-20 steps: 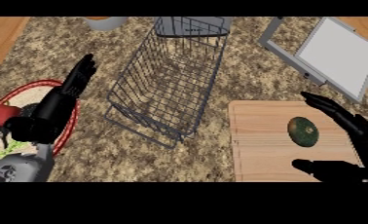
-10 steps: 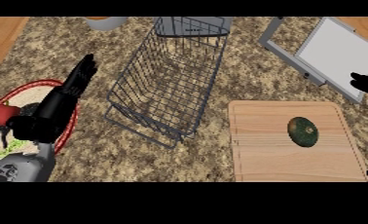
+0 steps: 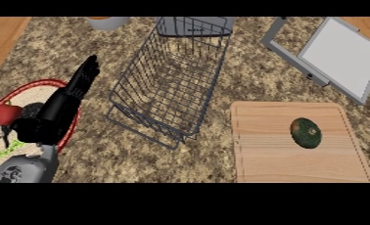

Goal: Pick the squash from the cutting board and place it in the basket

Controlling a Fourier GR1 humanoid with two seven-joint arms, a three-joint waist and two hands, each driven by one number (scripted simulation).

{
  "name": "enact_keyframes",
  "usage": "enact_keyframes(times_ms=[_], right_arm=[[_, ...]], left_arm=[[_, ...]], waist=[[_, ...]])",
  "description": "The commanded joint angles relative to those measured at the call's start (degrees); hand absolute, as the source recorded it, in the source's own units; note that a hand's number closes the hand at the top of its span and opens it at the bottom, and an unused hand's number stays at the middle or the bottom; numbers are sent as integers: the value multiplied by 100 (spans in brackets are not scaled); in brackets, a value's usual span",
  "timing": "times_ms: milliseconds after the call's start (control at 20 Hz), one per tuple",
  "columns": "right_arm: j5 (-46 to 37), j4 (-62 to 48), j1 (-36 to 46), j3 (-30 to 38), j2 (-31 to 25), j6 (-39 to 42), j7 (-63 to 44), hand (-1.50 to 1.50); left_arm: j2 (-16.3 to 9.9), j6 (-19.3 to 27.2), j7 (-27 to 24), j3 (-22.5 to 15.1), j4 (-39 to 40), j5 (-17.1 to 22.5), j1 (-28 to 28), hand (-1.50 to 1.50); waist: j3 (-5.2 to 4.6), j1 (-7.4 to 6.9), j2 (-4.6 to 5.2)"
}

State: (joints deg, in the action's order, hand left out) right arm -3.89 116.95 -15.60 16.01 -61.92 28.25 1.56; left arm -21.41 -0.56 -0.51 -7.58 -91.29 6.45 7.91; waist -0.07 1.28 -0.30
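On wooden cutting board point(image 3: 274, 155), oval squash point(image 3: 306, 132)

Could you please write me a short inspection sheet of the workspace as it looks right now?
Surface: speckled stone counter, wooden edge at the far left.
Job's things: dark green squash lies on the wooden cutting board; wire basket holds nothing.
Clutter: red-rimmed plate with food at left; grey tablet-like panel at upper right; a pale cup at the top edge.
Hands: left robot hand open, fingers straight, over the plate's edge; right robot hand not in view.
Cables: nothing seen.
Surroundings: nothing seen beyond the counter.
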Motion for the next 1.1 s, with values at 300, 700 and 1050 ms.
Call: enact_keyframes(times_ms=[300,700,1050], right_arm=[[-854,-299,-102,712,1050,690,795,-150],[-1838,-1150,250,-126,2049,90,1421,-150],[-2589,-1802,677,-282,2545,-333,1898,-150]], left_arm=[[232,-301,-13,197,24,-172,22,0],[361,-357,163,244,-72,-357,105,0],[543,-493,101,429,-115,-467,-34,0]], waist=[[7,-94,21],[10,-130,28],[7,-121,25]])
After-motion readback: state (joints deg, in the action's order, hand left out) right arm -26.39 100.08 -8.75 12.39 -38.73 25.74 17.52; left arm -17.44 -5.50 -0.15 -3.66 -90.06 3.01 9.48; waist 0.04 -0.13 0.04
